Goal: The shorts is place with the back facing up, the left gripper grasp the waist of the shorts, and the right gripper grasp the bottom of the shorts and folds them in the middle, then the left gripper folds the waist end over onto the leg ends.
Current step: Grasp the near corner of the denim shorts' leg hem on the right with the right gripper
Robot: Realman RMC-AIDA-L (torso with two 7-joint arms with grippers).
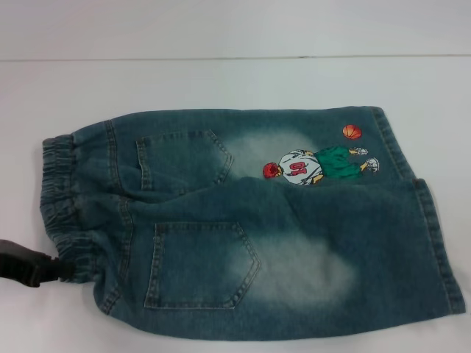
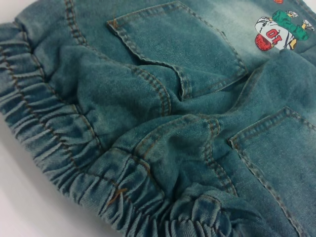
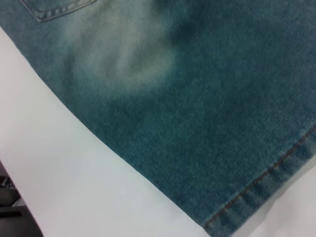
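Observation:
Blue denim shorts [image 1: 243, 220] lie flat on the white table, back up, with both back pockets showing. The elastic waist [image 1: 62, 198] points left and the leg ends [image 1: 434, 243] point right. A basketball-player print [image 1: 309, 165] sits on the far leg. My left gripper [image 1: 33, 266] shows as a dark shape at the near corner of the waist, touching the gathered band. The left wrist view looks closely at the waistband [image 2: 64, 143] and pockets. In the right wrist view I see the near leg's side edge and stitched hem [image 3: 256, 190]. My right gripper is out of view.
The white table [image 1: 221, 81] runs around the shorts, with a seam line across the far side. A dark strip [image 3: 10, 207] past the table's edge shows in the right wrist view.

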